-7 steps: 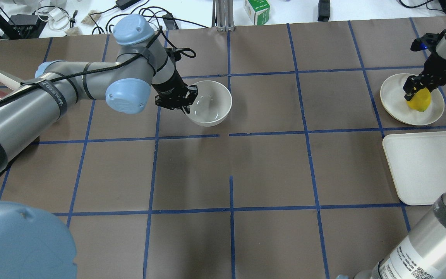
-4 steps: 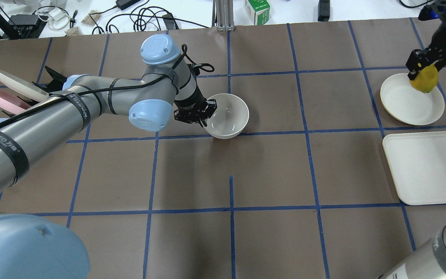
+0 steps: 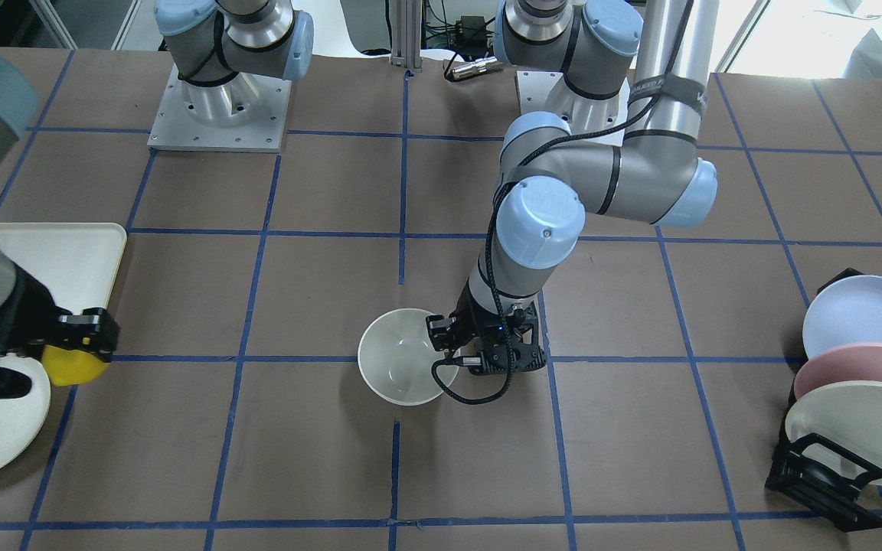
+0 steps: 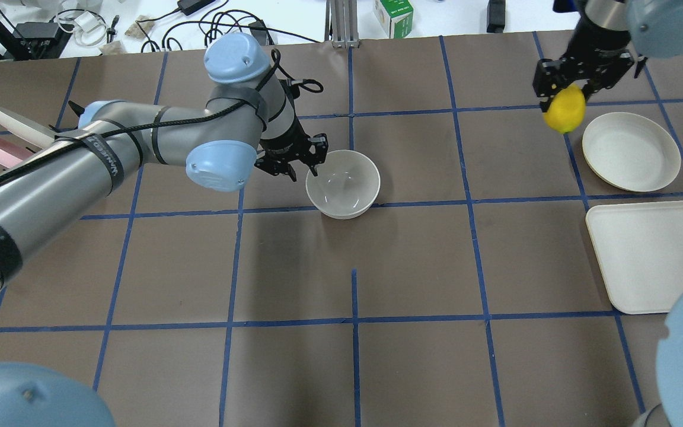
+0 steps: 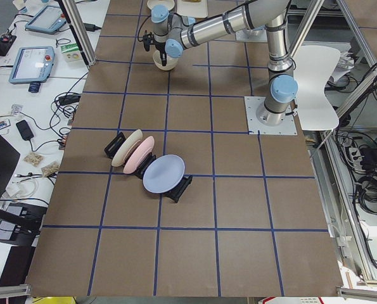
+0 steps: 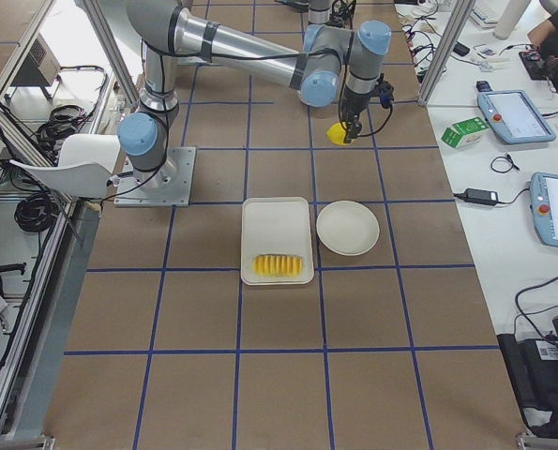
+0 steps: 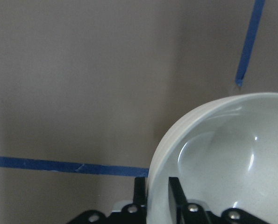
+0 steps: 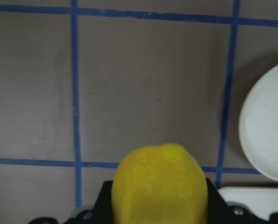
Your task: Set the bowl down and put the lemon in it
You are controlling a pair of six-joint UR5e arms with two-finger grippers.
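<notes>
The left gripper [image 4: 303, 169] is opening around the near wall of a small deep round off-white glossy bowl [image 4: 343, 184]. In the left wrist view one black finger [image 7: 139, 192] sits outside the rim and the other inside, with a gap showing between the wall and the inside finger. The bowl [image 7: 223, 154] spreads away from the fingertips, upright and open upward. Its inside is smooth with small bright highlights. Whether its base touches the surface cannot be told.

The right gripper [image 4: 562, 99] is clamped on a bright yellow oval lemon [image 4: 565, 115], which hangs just below its fingers, clear of the matte brown paper surface [image 4: 412, 261] ruled with blue tape lines. In the right wrist view the lemon [image 8: 160, 184] fills the space between the black fingers, its skin smooth and one blunt tip pointing forward.

Just beside this gripper lies a shallow round off-white plate [image 4: 631, 151], and next to that a flat rounded-corner off-white tray [image 4: 644, 261]. The bowl stands well apart from the right gripper, across the surface.
</notes>
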